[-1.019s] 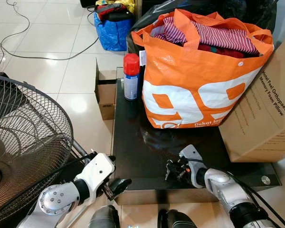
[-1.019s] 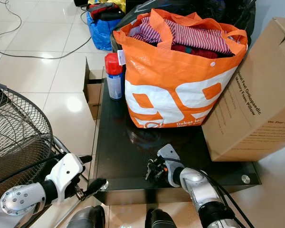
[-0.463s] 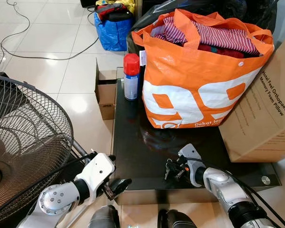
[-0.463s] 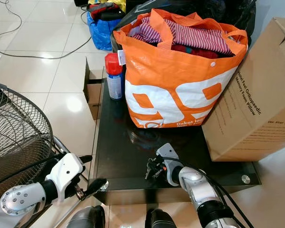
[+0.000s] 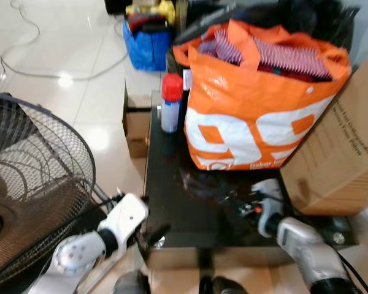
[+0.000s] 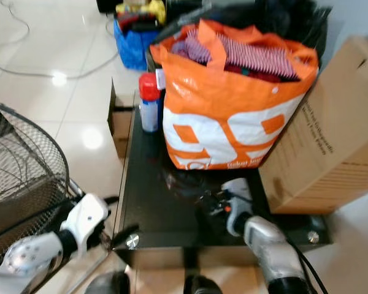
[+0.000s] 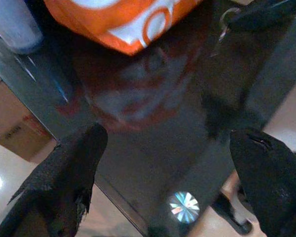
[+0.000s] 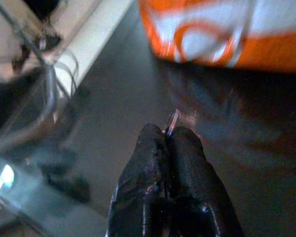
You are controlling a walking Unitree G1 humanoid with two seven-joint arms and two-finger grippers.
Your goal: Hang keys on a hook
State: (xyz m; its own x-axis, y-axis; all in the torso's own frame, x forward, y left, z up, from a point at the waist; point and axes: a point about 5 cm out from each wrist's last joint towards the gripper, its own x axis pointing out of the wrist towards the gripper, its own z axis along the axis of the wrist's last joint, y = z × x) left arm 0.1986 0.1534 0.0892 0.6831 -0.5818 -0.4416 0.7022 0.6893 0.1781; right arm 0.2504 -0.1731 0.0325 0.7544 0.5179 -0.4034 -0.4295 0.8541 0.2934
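Where bag (image 5: 257, 116) stands | black glass table (image 5: 172, 208) (glossy) | tiled floor (image 5: 67, 86)

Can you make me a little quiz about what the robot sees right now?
1. True or false: the right claw is pinched shut on the keys.
2. What stands on the black table beside the orange bag? A) a spray can with a red cap B) a teapot C) a lamp
3. Fill in: the left claw has its fingers wide ____.

Key: 1 true; 2 A, the spray can; 3 open.
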